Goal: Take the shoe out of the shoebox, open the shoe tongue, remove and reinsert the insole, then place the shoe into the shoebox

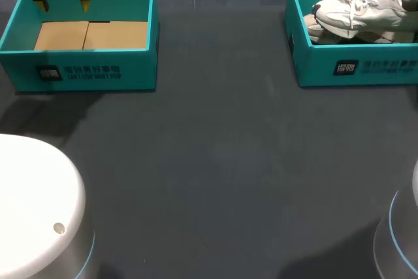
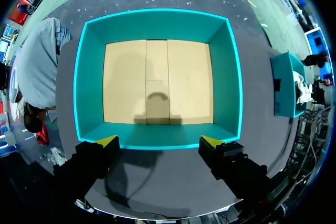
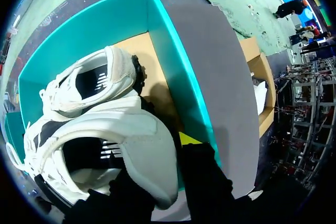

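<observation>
While the task stands at its first step, with nothing lifted out, the head view lists a dark table [image 1: 215, 161] carrying two teal boxes well apart.

- Item one: the empty shoebox [image 1: 91, 70] at my left, with a bare cardboard floor.
- Over its far side hangs the left gripper [image 1: 63, 1], fingers apart and holding nothing. It is probably parked there to keep it out of the working space.
- Item two: the full shoebox [image 1: 356, 66] at my right. It holds a pair of white shoes [image 1: 356, 14] lying side by side, laces loose.
- Not plainly seen in this view: the right gripper.

Left wrist view.
- The left gripper [image 2: 158, 141] looks straight down into the empty shoebox [image 2: 157, 24].
- Its fingers [image 2: 107, 141] are spread wide, with nothing between them.
- Off to one side, well apart, is the full shoebox [image 2: 283, 85].

Right wrist view.
- The right gripper [image 3: 163, 161] is down at the heel of the nearer shoe [image 3: 115, 129], inside the full shoebox [image 3: 173, 61] and close to its side wall.
- The heel collar is the shoe's stiff, open rim, so it is the likely handle for lifting it clear.
- A hold is made: the gripper is closed on the heel.
- The second shoe [image 3: 89, 82] lies just beyond and touches the first. In my judgement it may drag along when the nearer one rises.
</observation>
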